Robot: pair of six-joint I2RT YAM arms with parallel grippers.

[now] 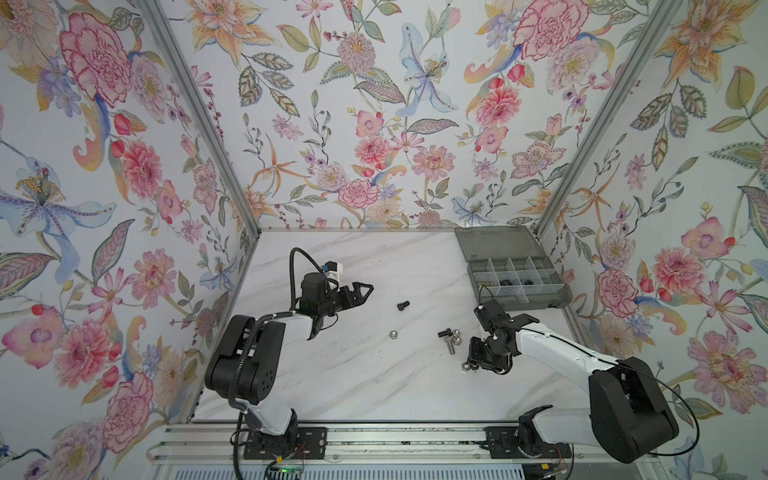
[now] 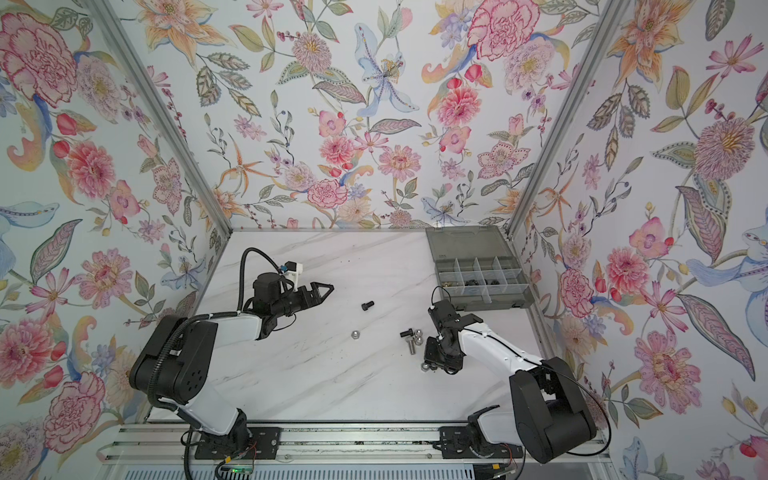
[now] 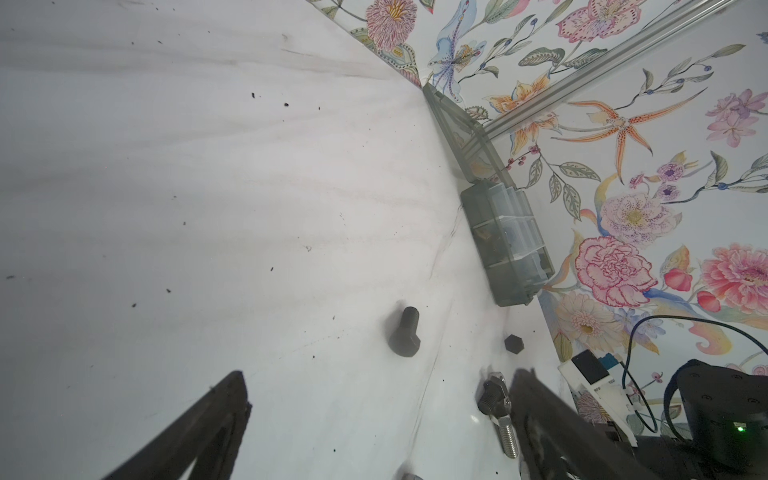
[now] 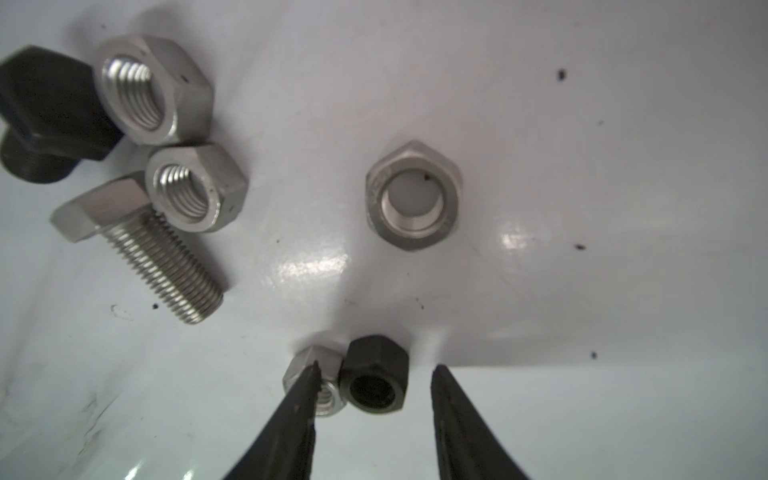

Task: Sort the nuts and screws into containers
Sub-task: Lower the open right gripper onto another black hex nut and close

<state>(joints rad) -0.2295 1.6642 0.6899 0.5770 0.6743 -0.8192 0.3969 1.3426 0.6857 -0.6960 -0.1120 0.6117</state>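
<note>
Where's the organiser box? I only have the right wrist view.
Observer: Organiser box is in the far right corner of the table, lid open.
Operator: Left arm?
Observer: Left gripper is open and empty, pointing at a lone black bolt.
Operator: Other loose parts outside my view?
Observer: One silver nut alone mid-table, nearer than that bolt.
</note>
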